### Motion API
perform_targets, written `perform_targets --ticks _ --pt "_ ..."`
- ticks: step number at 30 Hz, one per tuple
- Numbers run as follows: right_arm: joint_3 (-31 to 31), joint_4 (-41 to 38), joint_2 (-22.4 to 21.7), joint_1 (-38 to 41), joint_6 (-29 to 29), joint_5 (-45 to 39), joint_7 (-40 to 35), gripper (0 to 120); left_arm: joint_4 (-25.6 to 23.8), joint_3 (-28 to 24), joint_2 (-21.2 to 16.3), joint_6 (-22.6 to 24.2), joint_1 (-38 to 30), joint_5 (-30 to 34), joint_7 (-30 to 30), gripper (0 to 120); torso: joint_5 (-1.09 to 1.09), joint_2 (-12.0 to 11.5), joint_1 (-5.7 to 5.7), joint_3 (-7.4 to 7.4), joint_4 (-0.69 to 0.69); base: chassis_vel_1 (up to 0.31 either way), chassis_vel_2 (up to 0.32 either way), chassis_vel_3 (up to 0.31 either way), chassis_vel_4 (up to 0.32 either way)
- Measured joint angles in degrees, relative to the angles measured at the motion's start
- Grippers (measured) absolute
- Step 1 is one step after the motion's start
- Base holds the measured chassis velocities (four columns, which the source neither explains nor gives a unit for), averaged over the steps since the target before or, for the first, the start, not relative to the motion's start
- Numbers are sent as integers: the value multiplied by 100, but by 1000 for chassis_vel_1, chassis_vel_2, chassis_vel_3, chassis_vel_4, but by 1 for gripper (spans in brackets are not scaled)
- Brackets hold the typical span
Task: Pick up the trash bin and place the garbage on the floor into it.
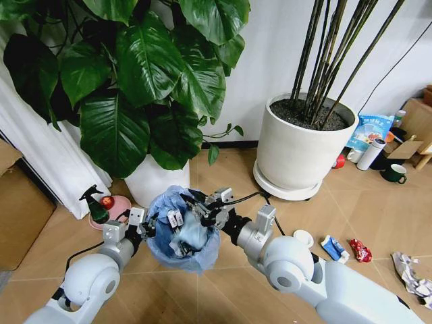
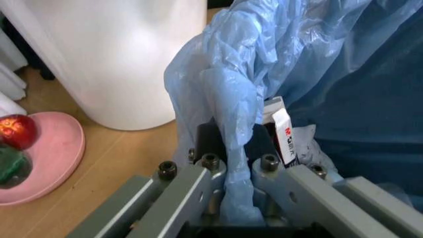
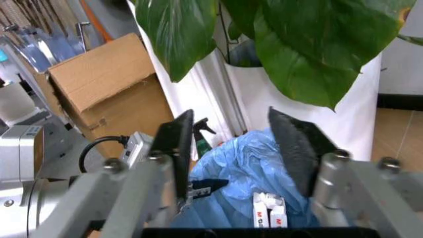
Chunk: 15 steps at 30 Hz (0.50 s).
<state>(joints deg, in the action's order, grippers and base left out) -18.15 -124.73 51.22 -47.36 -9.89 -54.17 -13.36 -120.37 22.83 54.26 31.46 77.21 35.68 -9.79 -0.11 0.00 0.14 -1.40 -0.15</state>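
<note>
The trash bin (image 1: 183, 236), dark and lined with a crinkly light-blue bag, is in front of me between both arms. My left gripper (image 1: 150, 228) is shut on its near-left rim, and in the left wrist view the gripper (image 2: 235, 144) pinches a fold of the bag (image 2: 225, 89) against the rim. My right gripper (image 1: 204, 206) hovers open just above the bin's mouth (image 3: 244, 168), fingers (image 3: 180, 148) partly apart. Garbage lies on the floor (image 1: 378, 216) to my right: a white disc (image 1: 303, 237), a blue wrapper (image 1: 332, 248), a red wrapper (image 1: 360, 250) and a crumpled silvery wrapper (image 1: 412, 273).
A large white pot (image 1: 300, 152) with dark stems stands ahead on the right. A second white pot (image 1: 154, 181) with a big-leaf plant is right behind the bin. A pink plate (image 1: 120, 204) and a spray bottle (image 1: 94, 206) sit at the left, beside a cardboard box (image 1: 20, 209).
</note>
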Motion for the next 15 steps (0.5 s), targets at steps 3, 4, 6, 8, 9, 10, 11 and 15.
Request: perform_targets --ticks 3,4,6,8,9,10,11,15 --pt "113 -16 14 -66 0 1 -11 59 -11 4 1 -1 9 -5 -7 0 0 0 0 0 0 0 0 0 0" --pt "173 -20 15 -96 0 7 -22 63 -15 11 4 -1 21 -8 -7 0 0 0 0 0 0 0 0 0 0" --pt "276 -20 15 -146 2 34 -28 68 -17 30 12 -2 41 -16 -7 0 0 0 0 0 0 0 0 0 0" --pt "520 -18 1 -265 24 152 -30 76 -25 75 31 -7 76 -37 -10 0 0 0 0 0 1 0 0 0 0" --pt "733 0 -25 -374 47 273 -29 81 -31 99 43 -13 99 -47 -11 0 1 0 0 0 1 0 0 0 0" --pt "733 0 -25 -374 47 273 -29 81 -31 99 43 -13 99 -47 -11 0 1 0 0 0 1 0 0 0 0" --pt "964 29 -57 -506 55 378 -32 86 -38 119 54 -21 117 -57 -11 0 0 0 0 0 0 0 0 0 0" --pt "1674 256 -124 -957 55 697 -143 98 -88 174 97 -35 180 -97 -11 0 0 0 0 0 0 0 0 0 0"
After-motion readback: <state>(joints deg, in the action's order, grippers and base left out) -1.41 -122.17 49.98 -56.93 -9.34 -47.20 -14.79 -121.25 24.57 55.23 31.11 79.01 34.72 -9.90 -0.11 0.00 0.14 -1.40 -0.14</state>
